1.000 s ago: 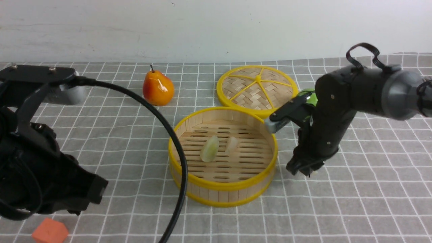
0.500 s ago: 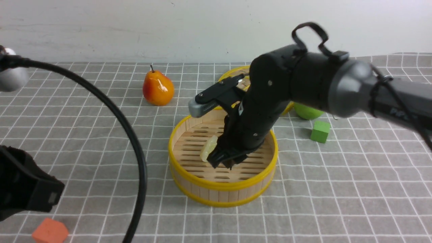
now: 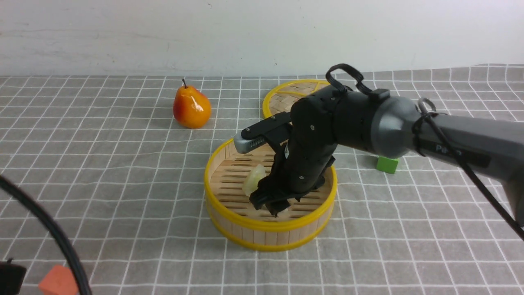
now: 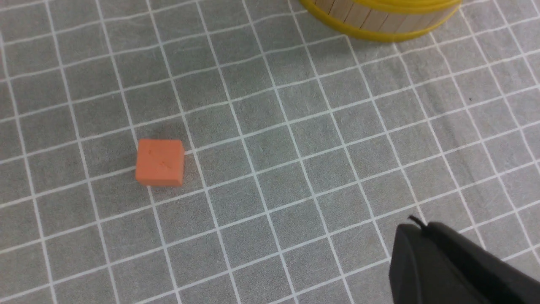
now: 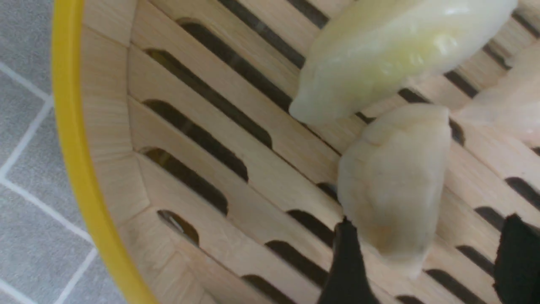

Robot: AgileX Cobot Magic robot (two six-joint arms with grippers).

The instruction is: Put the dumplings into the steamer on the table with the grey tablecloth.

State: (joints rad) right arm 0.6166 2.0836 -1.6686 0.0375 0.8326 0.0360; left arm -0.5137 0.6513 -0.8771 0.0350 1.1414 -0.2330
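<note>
Right tool (image 3: 275, 208): fingers spread, pinching nothing, set low inside the steamer (image 3: 262, 226)
Cream dumpling (image 5: 392, 185): on the slatted floor, in the gap between those fingers; it is against one finger and clear of the other
Long axis: runs outward from the tool, along the gap rather than across it
Green-tinted dumpling (image 5: 392, 55): just beyond the cream one, on the same floor
Second cream dumpling (image 5: 506, 109): beside them, partly cut off by the frame edge
Task state: all three appear to be in the steamer
Next move, my judgement: lift straight up, since a sideways drift could drag the piece beside the finger
Left tool (image 4: 443, 266): pressed together, empty, well apart above the bench (image 4: 295, 147) near the orange cube (image 4: 160, 162)
Nearer arm: right
</note>
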